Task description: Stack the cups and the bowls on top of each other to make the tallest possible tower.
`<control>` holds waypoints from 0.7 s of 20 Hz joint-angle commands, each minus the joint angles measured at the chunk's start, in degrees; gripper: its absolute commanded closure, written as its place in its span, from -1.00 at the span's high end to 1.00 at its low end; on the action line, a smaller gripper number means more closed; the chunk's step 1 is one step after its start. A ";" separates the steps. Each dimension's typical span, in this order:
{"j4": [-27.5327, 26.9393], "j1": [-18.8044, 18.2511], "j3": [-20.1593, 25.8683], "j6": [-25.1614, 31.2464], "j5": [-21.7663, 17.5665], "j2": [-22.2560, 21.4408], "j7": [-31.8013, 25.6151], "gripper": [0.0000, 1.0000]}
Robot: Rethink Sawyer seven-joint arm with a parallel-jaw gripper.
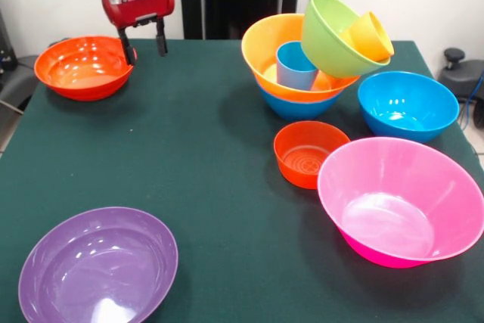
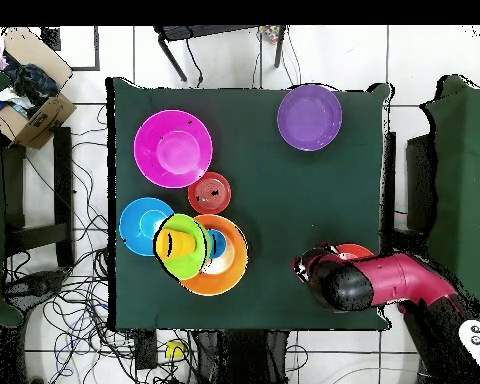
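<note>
Front view: the tower (image 1: 318,54) stands right of centre at the back of the green table (image 1: 219,187). A blue bowl (image 1: 296,106) at the bottom carries an orange bowl (image 1: 268,47), which holds a light blue cup (image 1: 295,66). A lime bowl (image 1: 333,35) leans tilted on the orange rim with an orange cup (image 1: 370,35) lying inside it. Just right of the tower sits a second blue bowl (image 1: 408,105); nearer are a small red bowl (image 1: 308,153) and a big pink bowl (image 1: 401,200), touching. A purple bowl (image 1: 98,266) sits near left, a red-orange bowl (image 1: 85,67) far left. The gripper (image 1: 144,41) hangs by that bowl's right rim, fingers spread and empty.

Overhead view: the tower (image 2: 199,250) is at left, lime bowl (image 2: 181,246) overlapping the orange (image 2: 224,270). The arm (image 2: 384,285) covers most of the red-orange bowl (image 2: 356,250) at right; the gripper is partly hidden there.
</note>
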 commanded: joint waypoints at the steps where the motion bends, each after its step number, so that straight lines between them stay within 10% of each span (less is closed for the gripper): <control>1: -4.42 2.79 -4.50 -1.30 -3.35 -0.28 2.87 1.00; 14: -5.89 3.37 -7.20 -2.62 -4.10 1.26 3.40 1.00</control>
